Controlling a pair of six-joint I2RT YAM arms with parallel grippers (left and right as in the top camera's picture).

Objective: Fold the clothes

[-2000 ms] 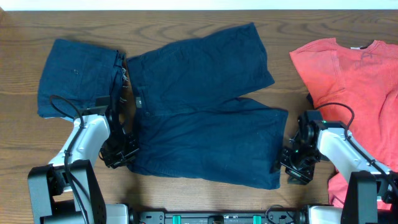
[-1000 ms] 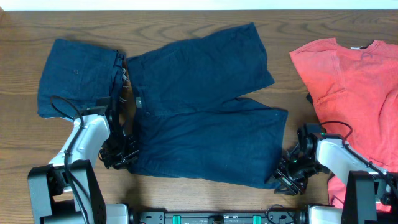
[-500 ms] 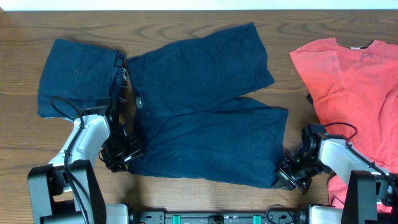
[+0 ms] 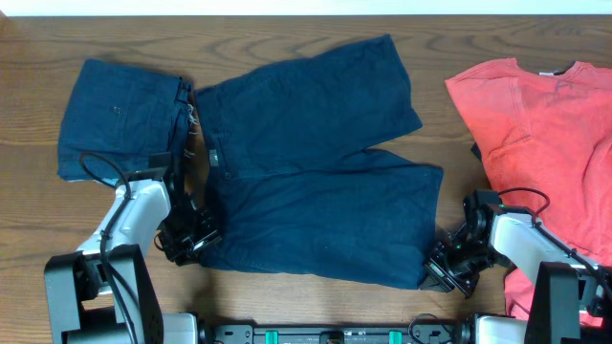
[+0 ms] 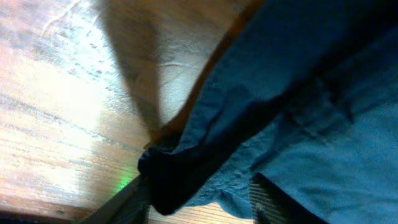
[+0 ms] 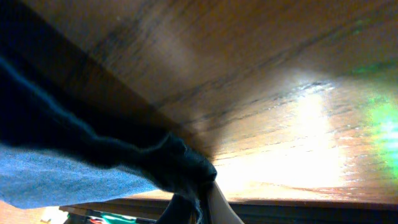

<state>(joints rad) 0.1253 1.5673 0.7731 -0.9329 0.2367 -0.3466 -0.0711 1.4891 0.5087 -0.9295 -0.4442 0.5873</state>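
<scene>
Dark navy shorts (image 4: 316,172) lie spread flat mid-table, waistband to the left, two legs reaching right. My left gripper (image 4: 196,239) sits at the waistband's lower corner. In the left wrist view its jaws (image 5: 199,202) stand apart with a dark fold of the waistband (image 5: 180,168) between them and bare wood showing in the gap. My right gripper (image 4: 442,272) is at the lower leg's hem corner. Seen from the right wrist, it (image 6: 199,208) is shut on a bunched tip of that hem (image 6: 180,165).
A folded navy piece (image 4: 120,115) lies at the back left, touching the shorts' waistband. A coral-red T-shirt (image 4: 545,124) covers the right side, close behind my right arm. Wooden table (image 4: 38,220) shows around the garments.
My right gripper has closed on the hem corner and shifted slightly. My left gripper has stayed at the waistband corner with its jaws wider apart.
</scene>
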